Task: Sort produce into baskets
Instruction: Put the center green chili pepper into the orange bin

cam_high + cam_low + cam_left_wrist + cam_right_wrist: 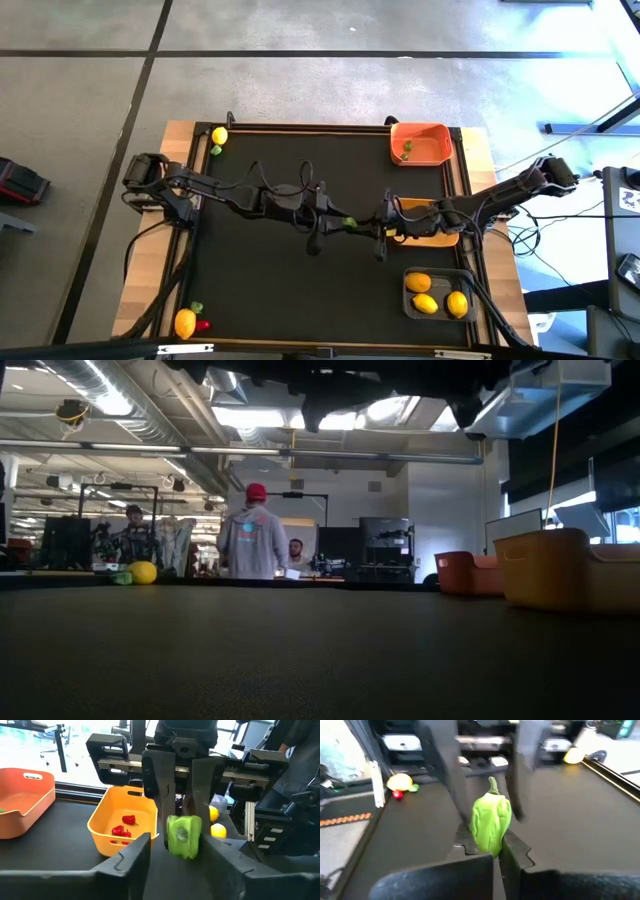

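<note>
1. Up close it's the green pepper (491,820), held off the mat mid-table between the two grippers. Looks to me like a hand-off.
2. Far left there's loose stuff waiting. A lemon (219,136) sits in the far corner with a small green piece (215,150) just beside it. A mango (185,322) is in the near corner, with a red piece (203,325) and a green bit (196,307) next to it.
3. Left gripper (176,845) is at the middle, fingers apart on either side of the pepper and not squeezing it as far as I can see.
4. Right gripper (495,852) meets it head on, jaws clamped on the pepper's lower end, so the pepper hangs from that one now.
5. Right side has the baskets:
   - the orange basket (420,130) at the far edge, with a green piece already in it
   - the yellow basket (115,827) under the right arm, holding red pieces (122,827)
   - the dark basket (410,300) nearest, with two lemons and a mango
6. My guess at the next move: the left arm backs off clear, then the right arm carries the pepper over the yellow basket and lets go. Its grip looks low on the pepper, so a slow swing seems wise.
</note>
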Available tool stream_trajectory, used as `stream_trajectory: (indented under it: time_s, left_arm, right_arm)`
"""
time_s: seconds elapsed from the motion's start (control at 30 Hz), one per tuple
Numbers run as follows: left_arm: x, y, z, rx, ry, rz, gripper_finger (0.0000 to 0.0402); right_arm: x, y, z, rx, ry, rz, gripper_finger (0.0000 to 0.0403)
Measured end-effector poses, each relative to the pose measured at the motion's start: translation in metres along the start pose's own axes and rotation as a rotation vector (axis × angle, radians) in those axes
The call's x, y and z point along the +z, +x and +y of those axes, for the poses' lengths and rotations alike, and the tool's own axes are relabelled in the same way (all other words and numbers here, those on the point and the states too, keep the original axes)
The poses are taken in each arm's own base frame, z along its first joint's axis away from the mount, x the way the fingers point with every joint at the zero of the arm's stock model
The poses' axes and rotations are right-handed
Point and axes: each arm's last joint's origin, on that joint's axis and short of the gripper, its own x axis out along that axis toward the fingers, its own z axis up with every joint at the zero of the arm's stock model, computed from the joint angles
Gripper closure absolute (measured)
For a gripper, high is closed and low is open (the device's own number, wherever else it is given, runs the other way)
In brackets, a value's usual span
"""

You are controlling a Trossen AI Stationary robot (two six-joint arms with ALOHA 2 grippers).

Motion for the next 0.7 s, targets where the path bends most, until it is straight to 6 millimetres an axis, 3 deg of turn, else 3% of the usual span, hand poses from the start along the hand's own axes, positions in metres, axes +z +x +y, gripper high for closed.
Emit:
stream_trajectory:
  time_s: [0.17,0.43,0.7]
  left_arm:
    - [0.004,-0.013,0.003,0.004,0.001,0.074,0.0215]
    - [0.002,-0.024,0.011,0.061,-0.004,0.190,0.0218]
    - [-0.003,-0.022,0.012,0.068,-0.001,0.220,0.0219]
  right_arm:
    - [0.001,-0.007,-0.004,-0.021,-0.012,0.023,0.0396]
    - [0.001,-0.023,-0.014,-0.135,-0.040,0.070,0.0394]
    - [-0.003,-0.032,-0.058,-0.407,-0.039,0.191,0.0393]
